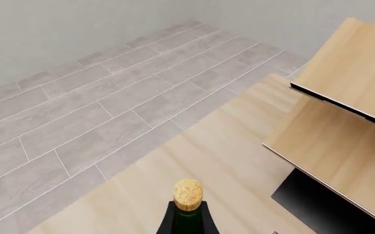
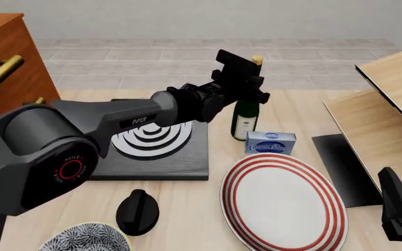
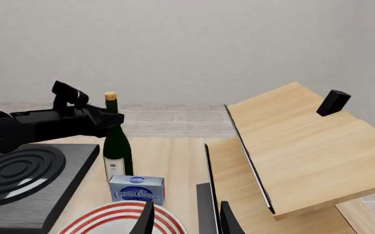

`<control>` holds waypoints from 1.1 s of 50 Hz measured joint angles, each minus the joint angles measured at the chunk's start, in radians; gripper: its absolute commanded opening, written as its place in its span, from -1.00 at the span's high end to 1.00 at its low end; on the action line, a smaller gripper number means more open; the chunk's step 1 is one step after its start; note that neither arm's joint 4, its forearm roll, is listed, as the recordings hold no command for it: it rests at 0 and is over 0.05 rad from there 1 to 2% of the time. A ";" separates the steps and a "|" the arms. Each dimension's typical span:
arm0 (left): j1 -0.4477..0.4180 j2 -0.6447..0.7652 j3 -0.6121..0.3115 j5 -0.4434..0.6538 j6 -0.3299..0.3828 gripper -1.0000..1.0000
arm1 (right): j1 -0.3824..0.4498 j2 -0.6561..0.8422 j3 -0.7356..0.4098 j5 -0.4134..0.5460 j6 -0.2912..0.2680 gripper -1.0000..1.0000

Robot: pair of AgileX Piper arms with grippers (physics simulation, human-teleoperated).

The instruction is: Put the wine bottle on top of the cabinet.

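Standing wine bottle (image 2: 244, 117) on table, left gripper (image 2: 251, 88) around neck

In the front view, the neck of the wine bottle (image 2: 244, 118) is covered by the left end effector (image 2: 246, 78), so the finger contact cannot be made out. The cabinet (image 2: 6, 68) is cut off by the left edge. The patterned bowl (image 2: 85, 238) is cropped at the bottom edge. Only a dark part of the right end effector (image 2: 399, 209) is shown at the corner. In the left wrist view, the bottle is cut above its shoulders.
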 measured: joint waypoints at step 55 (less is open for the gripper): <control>0.032 -0.107 0.093 -0.130 -0.018 1.00 | 0.000 0.000 0.000 0.000 0.000 -1.00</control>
